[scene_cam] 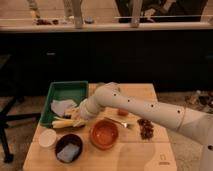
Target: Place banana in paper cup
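Mid-task: we see the hand (80, 120) gripping the pale yellow curved banana (64, 123) near the green tray's (64, 90) edge; the low white paper cup (48, 138) waits empty.

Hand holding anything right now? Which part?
Cannot be told. The hand is at the banana, near its right end, by the green tray.

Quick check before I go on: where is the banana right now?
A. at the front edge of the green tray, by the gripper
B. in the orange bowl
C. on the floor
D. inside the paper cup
A: the banana lies at the green tray's front edge by the gripper, not in the paper cup.
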Action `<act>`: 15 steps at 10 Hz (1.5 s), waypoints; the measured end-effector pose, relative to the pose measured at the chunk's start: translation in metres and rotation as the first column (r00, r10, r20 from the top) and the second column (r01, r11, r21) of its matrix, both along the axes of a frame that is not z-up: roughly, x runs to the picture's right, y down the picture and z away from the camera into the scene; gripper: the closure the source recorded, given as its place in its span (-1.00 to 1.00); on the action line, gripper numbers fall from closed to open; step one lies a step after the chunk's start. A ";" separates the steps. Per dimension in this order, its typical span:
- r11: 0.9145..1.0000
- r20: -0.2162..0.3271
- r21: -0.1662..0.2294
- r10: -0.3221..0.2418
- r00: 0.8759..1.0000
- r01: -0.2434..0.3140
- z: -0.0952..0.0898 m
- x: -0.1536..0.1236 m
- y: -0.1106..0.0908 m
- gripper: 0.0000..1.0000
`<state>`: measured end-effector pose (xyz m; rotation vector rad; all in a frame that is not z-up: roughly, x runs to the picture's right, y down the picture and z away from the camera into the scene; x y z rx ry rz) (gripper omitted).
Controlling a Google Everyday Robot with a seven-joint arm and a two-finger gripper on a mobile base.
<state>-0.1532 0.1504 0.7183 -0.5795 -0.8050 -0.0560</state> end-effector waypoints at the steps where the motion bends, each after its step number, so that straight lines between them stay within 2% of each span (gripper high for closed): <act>1: 1.000 -0.001 0.000 0.001 1.000 -0.001 0.000 0.001 0.000 1.00; 3: 1.000 0.014 -0.001 -0.021 1.000 0.021 -0.002 -0.004 0.005 1.00; 6: 0.997 0.063 0.004 -0.072 0.995 0.072 -0.011 -0.028 0.016 1.00; 9: 0.991 0.117 0.024 -0.135 0.984 0.133 -0.026 -0.056 0.026 1.00; 12: 0.973 0.154 0.064 -0.229 0.961 0.222 -0.041 -0.088 0.036 1.00; 15: 0.958 0.163 0.070 -0.284 0.945 0.277 -0.040 -0.105 0.042 1.00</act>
